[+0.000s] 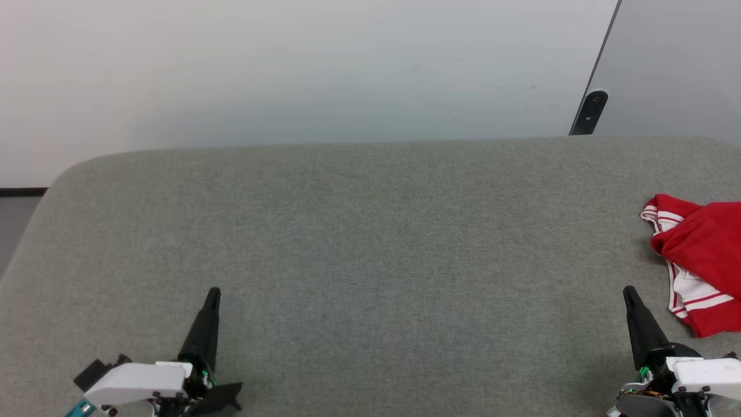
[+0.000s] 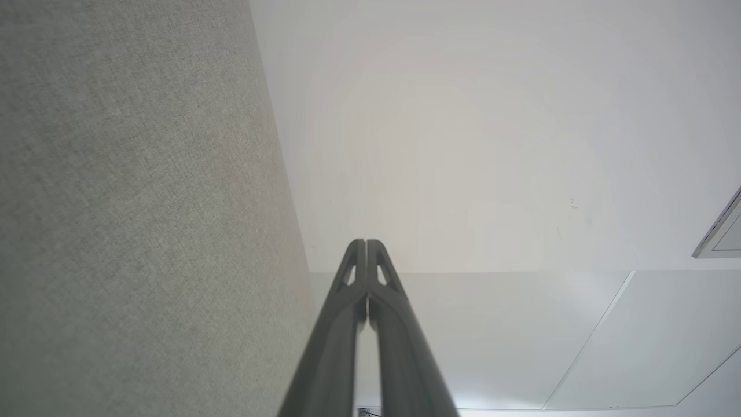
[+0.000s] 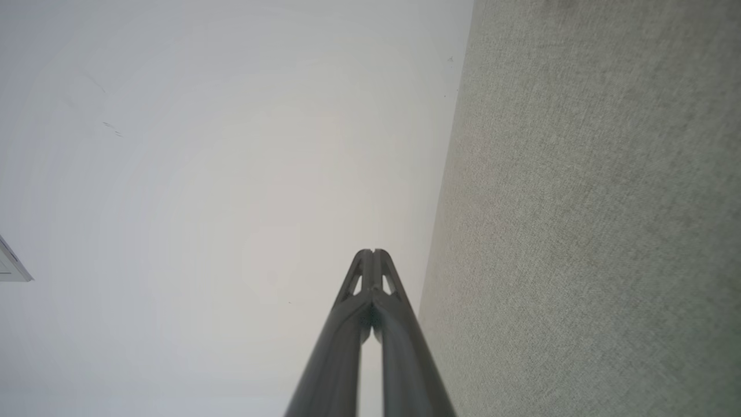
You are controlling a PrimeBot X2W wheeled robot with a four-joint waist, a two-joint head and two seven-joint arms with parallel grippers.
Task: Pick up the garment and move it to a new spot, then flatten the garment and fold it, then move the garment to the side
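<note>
Head view showed one garment (image 1: pixel 703 255) crumpled at the grey surface's (image 1: pixel 370 243) right edge. Two hands, left hand (image 1: pixel 213 294) and right hand (image 1: pixel 629 291), sat at the surface's near edge, both pinched closed and empty.

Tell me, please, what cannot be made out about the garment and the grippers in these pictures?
The garment: head view, cut off by the right edge; bunched folds hide its shape and type.
Left gripper and right gripper: head view, cut off by the bottom edge just behind the fingers.
Dark fitting by the wall: head view, too small to identify.
</note>
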